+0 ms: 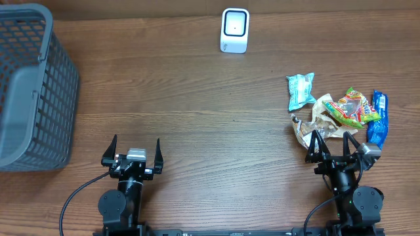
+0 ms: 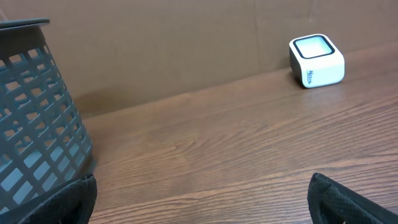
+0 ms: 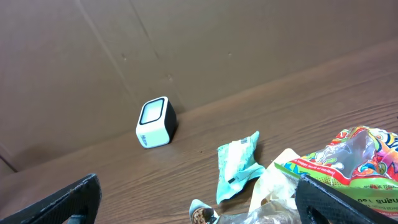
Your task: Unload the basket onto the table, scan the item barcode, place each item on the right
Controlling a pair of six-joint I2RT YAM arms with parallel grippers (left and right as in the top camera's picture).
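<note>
1. We see a smooth brown wood-grain table (image 1: pixel 197 98).
2. A grey plastic lattice basket (image 1: pixel 33 85) stands at its left edge.
3. A heap of crinkly foil snack packets (image 1: pixel 341 111) lies just beyond the right gripper (image 1: pixel 333 135), whose jaws gape wide, holding nothing.
4. The left gripper (image 1: pixel 136 139) is equally wide and empty.
5. The white rounded-cube scanner (image 1: pixel 235 30) sits at the far edge, well apart from the packets.
</note>
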